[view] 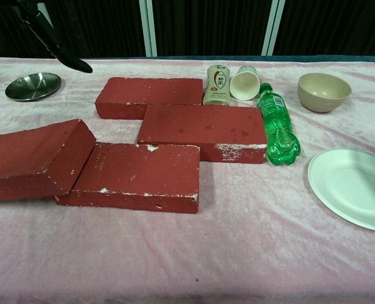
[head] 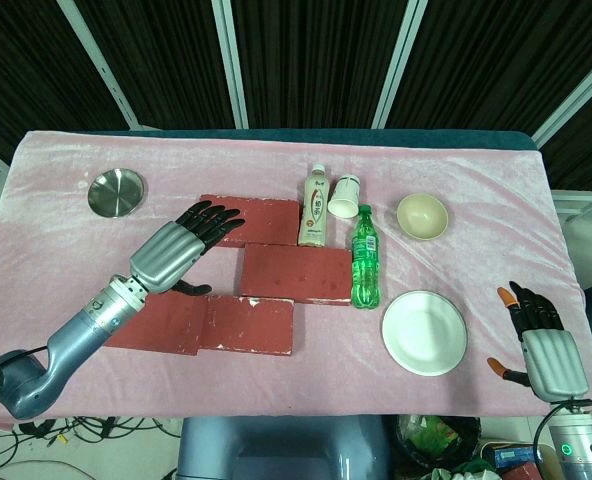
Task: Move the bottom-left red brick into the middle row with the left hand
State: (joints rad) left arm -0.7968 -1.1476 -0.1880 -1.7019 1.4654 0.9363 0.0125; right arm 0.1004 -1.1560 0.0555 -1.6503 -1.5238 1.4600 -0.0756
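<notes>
The left hand (head: pixel 181 250) hangs with fingers spread, holding nothing, above the tilted bottom-left brick (view: pixel 32 159), which leans beside the bottom brick (view: pixel 137 175).

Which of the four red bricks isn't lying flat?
The bottom-left brick, under the left hand. Its right edge is tipped up against the bottom-right brick; that one, the middle brick and the back brick lie flat.
</notes>
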